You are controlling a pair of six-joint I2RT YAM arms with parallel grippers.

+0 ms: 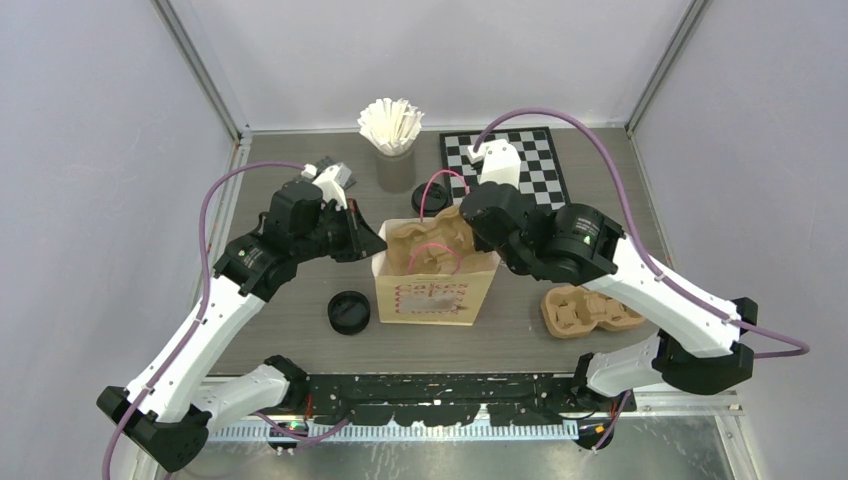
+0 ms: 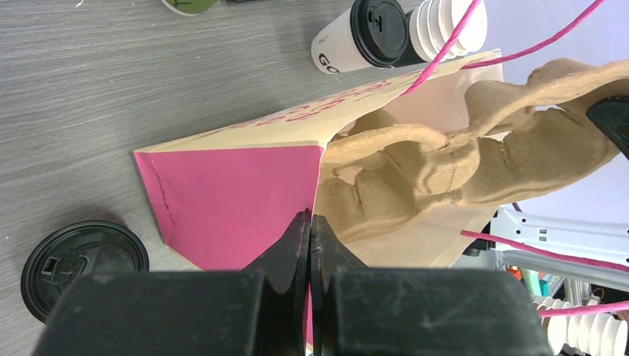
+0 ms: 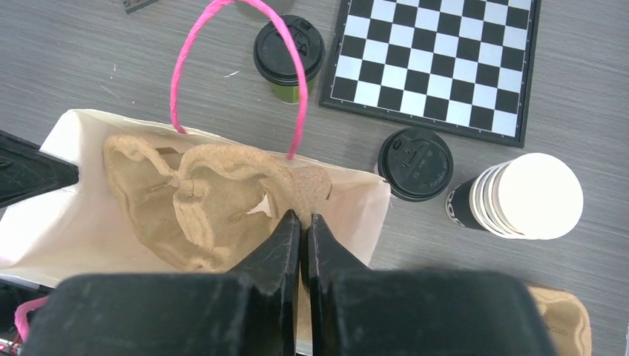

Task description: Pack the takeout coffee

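The left gripper [image 2: 310, 222] is pinched tight on the side edge of the bag [image 2: 230, 200]. I think it does this to keep the bag's mouth open and stop the bag from tipping.

The right gripper [image 3: 303, 221] is squeezed on the rim of the carrier [image 3: 200, 222]. The carrier sits tilted in the bag, with part of it poking out over the top. It probably has to lie flat at the bottom, so cups can stand in it and not spill. How deep it has gone is hard to tell, because the bag walls hide its low end.

The green cup [image 3: 288, 63] with a black lid is not in the bag yet. It stands on the table [image 3: 89, 52] behind the bag, just beside the board [image 3: 438, 67]. So the packing is only partly done. The cup should go in once the carrier is settled.
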